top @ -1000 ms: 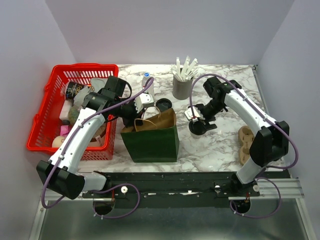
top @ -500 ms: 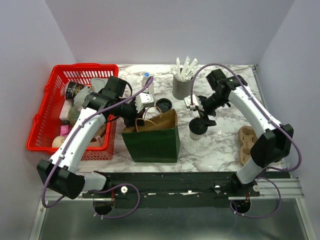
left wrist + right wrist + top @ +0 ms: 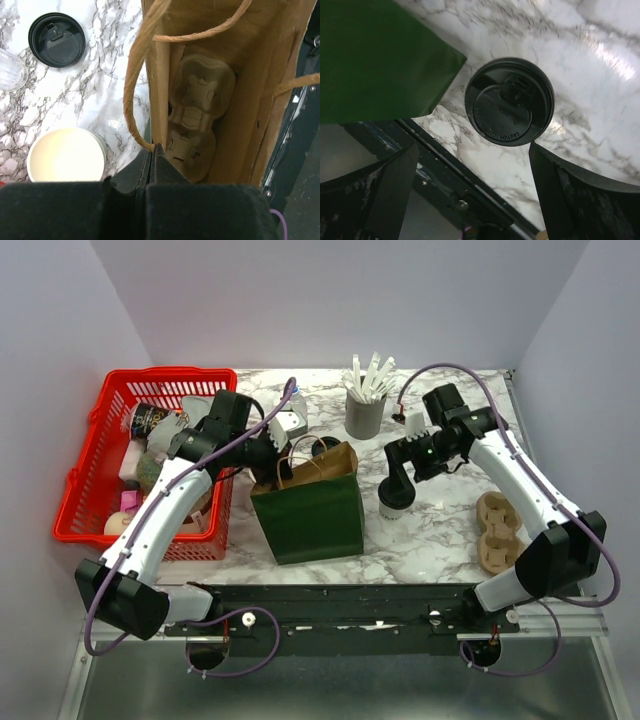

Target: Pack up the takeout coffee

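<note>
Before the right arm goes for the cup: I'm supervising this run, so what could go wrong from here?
1. The right gripper hangs open over the takeout coffee; closing on the black lid instead of the cup wall might pop it off or tip the cup.
2. The left gripper pinches only one wall of the green bag, and its paper handles arch across the mouth above the cup carrier, so the cup might snag.

The left arm (image 3: 165,510) and the right arm (image 3: 515,475) share one build: smooth white shells on the long links and bulky black housings at the joints. A thin purple cable (image 3: 250,435) loops along each, up from the black mounting rail (image 3: 340,602). The right tool (image 3: 473,149) has matte black fingers (image 3: 385,195), scuffed pale.
</note>
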{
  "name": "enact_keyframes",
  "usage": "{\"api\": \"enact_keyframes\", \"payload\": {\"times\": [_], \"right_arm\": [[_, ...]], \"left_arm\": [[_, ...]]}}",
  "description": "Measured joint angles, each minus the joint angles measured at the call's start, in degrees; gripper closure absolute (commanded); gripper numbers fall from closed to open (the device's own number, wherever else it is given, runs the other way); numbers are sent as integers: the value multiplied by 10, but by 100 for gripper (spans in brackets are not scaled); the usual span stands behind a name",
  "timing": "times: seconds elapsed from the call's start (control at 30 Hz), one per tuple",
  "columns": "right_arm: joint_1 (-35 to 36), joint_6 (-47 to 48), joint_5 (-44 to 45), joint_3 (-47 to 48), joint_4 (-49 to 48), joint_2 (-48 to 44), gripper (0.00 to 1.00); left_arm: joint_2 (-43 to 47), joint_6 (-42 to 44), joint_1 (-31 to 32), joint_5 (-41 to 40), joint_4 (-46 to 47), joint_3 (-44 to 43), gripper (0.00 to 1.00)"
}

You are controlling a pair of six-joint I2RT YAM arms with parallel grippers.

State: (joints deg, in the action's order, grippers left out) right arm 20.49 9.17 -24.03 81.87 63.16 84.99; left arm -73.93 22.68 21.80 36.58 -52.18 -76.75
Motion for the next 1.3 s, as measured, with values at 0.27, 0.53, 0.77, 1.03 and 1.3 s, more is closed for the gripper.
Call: {"api": "enact_keyframes", "payload": {"times": [0.27,0.53,0.77,1.03,1.3], "right_arm": [[19,-160,83,-4,-3,29,0],[51,-214,124,9,-7,67,0],[55,-229,174,46,-6,91,0],[69,-234,199,49,-4,92,0],[72,-242,217,45,-2,113,0]], "left_arm": [[31,-21,-1,0,16,33,100],[61,-28,-1,0,18,52,100],[71,-31,-5,1,20,63,100],[75,-37,-10,1,27,70,100],[77,-38,-11,1,29,73,100]]}}
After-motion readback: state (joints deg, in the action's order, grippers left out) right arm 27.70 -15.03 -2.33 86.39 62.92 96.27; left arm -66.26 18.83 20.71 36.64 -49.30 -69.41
